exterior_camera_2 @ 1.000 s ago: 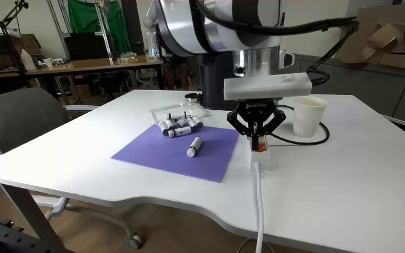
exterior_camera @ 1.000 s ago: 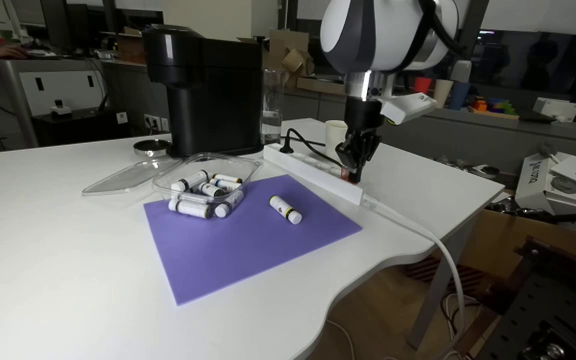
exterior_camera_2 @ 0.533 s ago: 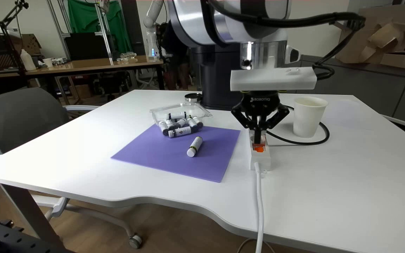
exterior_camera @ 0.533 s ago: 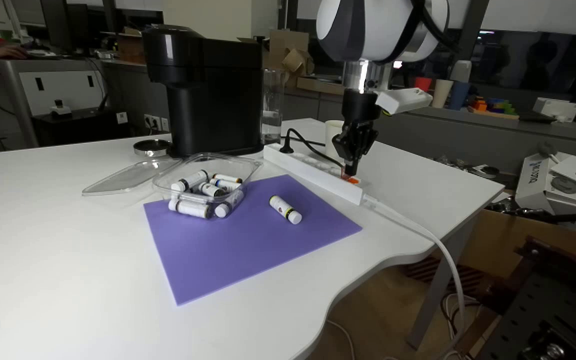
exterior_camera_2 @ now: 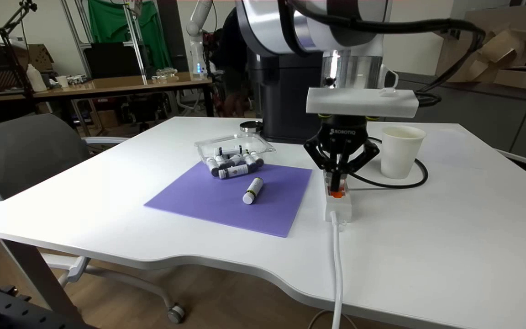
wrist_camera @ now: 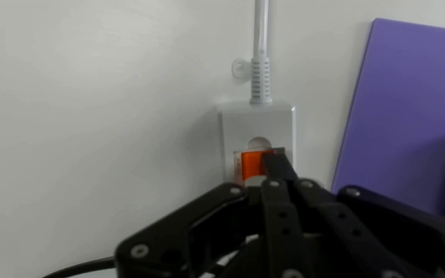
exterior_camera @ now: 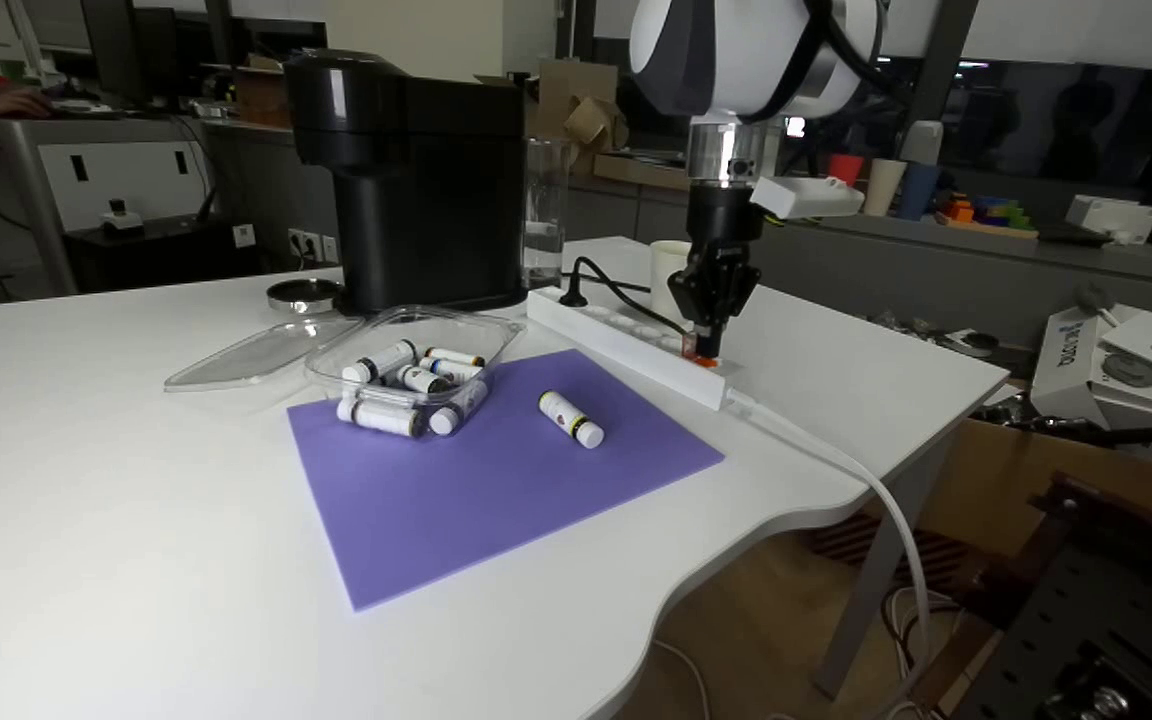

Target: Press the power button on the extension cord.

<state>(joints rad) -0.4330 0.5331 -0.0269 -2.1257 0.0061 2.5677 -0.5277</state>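
The extension cord is a long white strip, seen in both exterior views (exterior_camera: 626,345) (exterior_camera_2: 339,210) and in the wrist view (wrist_camera: 242,123). Its power button is a red-orange rocker (wrist_camera: 250,164) near the cable end, under a clear flap. It also shows in both exterior views (exterior_camera_2: 336,194) (exterior_camera: 704,362). My gripper (wrist_camera: 279,166) is shut with nothing between its fingers. In both exterior views (exterior_camera: 707,345) (exterior_camera_2: 335,183) it points down with its fingertips at the button. In the wrist view the fingertips cover the button's right part. I cannot tell whether they touch it.
A purple mat (exterior_camera: 506,480) with a white tube (exterior_camera: 570,419) lies beside the strip. A clear tub (exterior_camera: 416,350) of tubes and a black coffee machine (exterior_camera: 426,190) stand behind. A paper cup (exterior_camera_2: 401,153) and black cable (exterior_camera_2: 395,186) are near the gripper.
The gripper rose slightly from the button and moved a little toward the strip's far end, then came down a little. It now stands more upright. More of the button shows.
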